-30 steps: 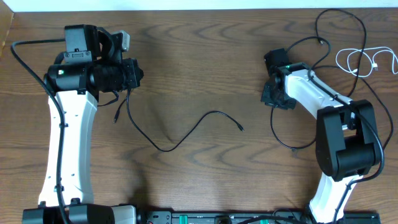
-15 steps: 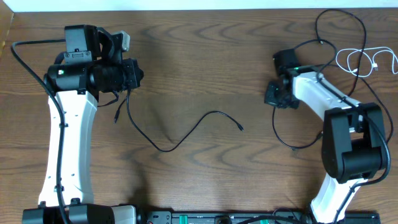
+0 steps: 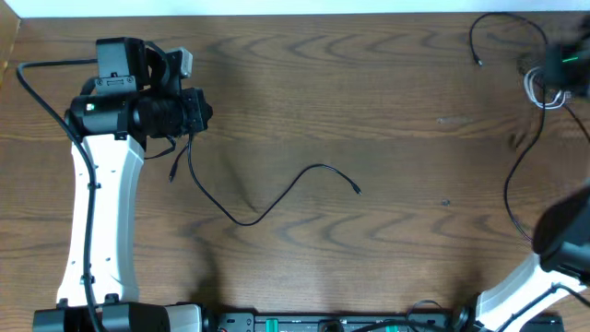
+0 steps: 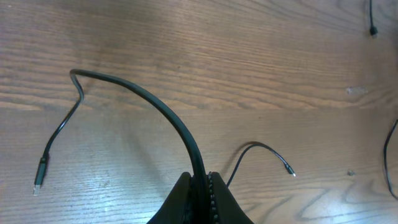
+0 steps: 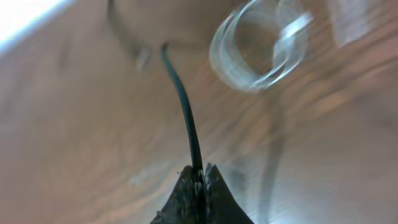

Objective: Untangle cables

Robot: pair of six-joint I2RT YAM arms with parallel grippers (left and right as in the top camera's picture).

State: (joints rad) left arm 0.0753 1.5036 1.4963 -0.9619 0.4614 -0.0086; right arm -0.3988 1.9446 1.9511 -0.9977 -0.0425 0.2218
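My left gripper [image 4: 202, 179] is pinched shut on a black cable [image 4: 149, 99] that trails across the counter [image 3: 369, 111]. My right gripper [image 5: 199, 171] clamps a second black cable [image 5: 183, 106], near the looped white cable [image 5: 249, 59].

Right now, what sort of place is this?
Probably a robotics lab bench: a left robot arm and a right robot arm stand at a wood-grain table, plus a thin black cable and a coiled white cable.
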